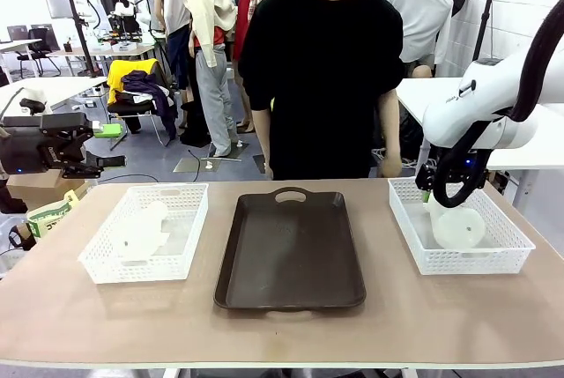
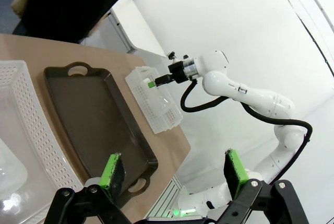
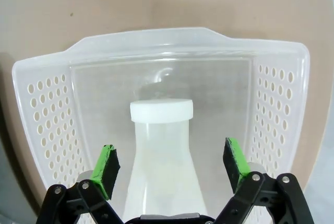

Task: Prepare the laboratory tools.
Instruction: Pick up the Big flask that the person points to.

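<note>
The right fingers [image 3: 107,167] are spread wide, their green pads standing on either side of a translucent frosted-white conical flask [image 3: 163,174]. A narrow gap shows between each pad and the flask's sloping wall, so nothing is pinched. This flask lies on its side in a white perforated plastic basket [image 3: 48,125], and its flat white cap points at the basket's plain end wall. In the front view the right arm bends down into this basket [image 1: 507,246], which sits at the right end of the tabletop [image 1: 106,316]. The flask's [image 1: 458,228] round base faces the camera there.

The left fingers [image 2: 112,171] are also spread wide and hold nothing, with open air between the pads. In the front view they [image 1: 99,163] hang at the picture's left edge, above and outside the tabletop's left end.

Beneath the left fingers, the corner of a second white lattice basket [image 2: 31,125] shows in the left wrist view, and the pale wall of a second frosted conical flask [image 2: 9,179] sits inside it. In the front view this flask [image 1: 145,228] lies tilted on its side in that basket [image 1: 181,259] at the tabletop's left.

Between the two baskets rests a dark brown rectangular tray [image 1: 291,255] with handle cut-outs. A person in a black top [image 1: 322,70] stands at the far edge.
</note>
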